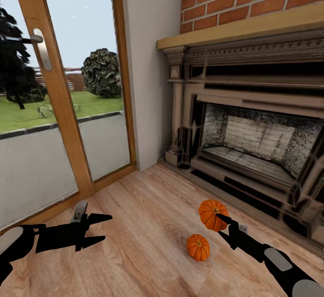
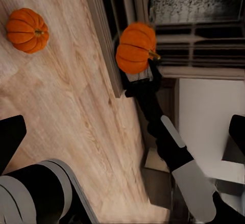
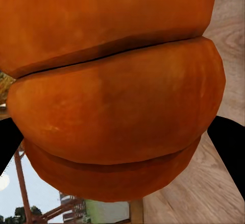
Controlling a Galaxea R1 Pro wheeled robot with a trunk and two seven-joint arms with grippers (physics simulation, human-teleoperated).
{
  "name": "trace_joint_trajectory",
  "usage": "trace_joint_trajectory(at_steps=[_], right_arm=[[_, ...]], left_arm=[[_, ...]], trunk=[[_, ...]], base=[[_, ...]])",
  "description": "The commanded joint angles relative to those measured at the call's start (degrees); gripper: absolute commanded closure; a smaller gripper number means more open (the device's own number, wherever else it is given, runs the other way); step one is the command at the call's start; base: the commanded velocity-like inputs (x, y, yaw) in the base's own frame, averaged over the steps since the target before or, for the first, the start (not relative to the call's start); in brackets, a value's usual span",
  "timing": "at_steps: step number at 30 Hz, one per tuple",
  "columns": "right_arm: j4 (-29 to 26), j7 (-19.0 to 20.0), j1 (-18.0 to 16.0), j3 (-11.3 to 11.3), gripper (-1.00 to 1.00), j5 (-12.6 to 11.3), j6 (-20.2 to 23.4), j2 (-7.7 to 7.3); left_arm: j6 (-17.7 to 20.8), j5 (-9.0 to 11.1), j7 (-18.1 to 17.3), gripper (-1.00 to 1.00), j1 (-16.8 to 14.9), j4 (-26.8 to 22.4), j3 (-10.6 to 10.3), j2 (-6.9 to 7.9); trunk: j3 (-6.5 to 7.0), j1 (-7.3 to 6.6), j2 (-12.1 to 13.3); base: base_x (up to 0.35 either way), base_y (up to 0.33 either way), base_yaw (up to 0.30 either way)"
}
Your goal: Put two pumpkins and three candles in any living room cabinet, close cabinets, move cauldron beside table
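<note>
The right gripper (image 1: pixel 223 223) is clamping one pumpkin (image 1: pixel 213 214) and carrying it clear of the wooden floor (image 1: pixel 144 225) in the head view, just in front of the fireplace (image 1: pixel 252 143). That lift reads as the start of the haul toward a cabinet, which these pictures are not showing. The second pumpkin (image 1: pixel 198 247) is sitting on the floor close below the held one, probably waiting its turn. The left gripper (image 1: pixel 100 230) is hanging low at the other side with its fingers spread and nothing between them, near the glass door (image 1: pixel 58 107), seemingly kept free for the next pick.

In the left wrist view, the carried pumpkin (image 2: pixel 135 48) is showing at the tip of the right arm, stem pointing sideways, so it is being gripped across its ribbed flanks. The other pumpkin (image 2: pixel 27 30) is resting well apart on the boards.

In the right wrist view, the held pumpkin (image 3: pixel 112 96) is pressing right up to the lens, with dark fingers (image 3: pixel 229 147) flanking it, suggesting a deep, secure seat.
</note>
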Motion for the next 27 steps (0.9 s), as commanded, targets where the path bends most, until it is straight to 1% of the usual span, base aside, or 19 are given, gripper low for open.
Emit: trace_joint_trajectory(at_steps=[1,17,21,27], right_arm=[[0.08,0.11,-0.07,0.43,1.00,-0.50,0.07,-0.06],[0.54,0.10,-0.07,0.43,1.00,-0.52,0.08,-0.06],[0.54,0.09,-0.07,0.43,1.00,-0.52,0.09,-0.06],[0.54,0.08,-0.07,0.43,1.00,-0.52,0.09,-0.06]], left_arm=[[0.02,0.60,0.50,-1.00,-0.02,-0.03,-0.05,0.04],[0.02,0.60,0.50,-1.00,-0.02,-0.01,-0.06,0.01],[0.02,0.60,0.50,-1.00,-0.02,-0.06,-0.06,0.04],[0.02,0.60,0.50,-1.00,-0.02,-0.08,-0.06,0.04]], trunk=[[-0.01,-0.01,-0.03],[0.73,-0.01,-0.03],[0.91,-0.01,-0.03],[1.19,-0.01,-0.03]], base=[[0.000,0.254,-0.269],[0.000,0.240,-0.269],[0.000,0.120,-0.269],[0.000,0.019,-0.269]])
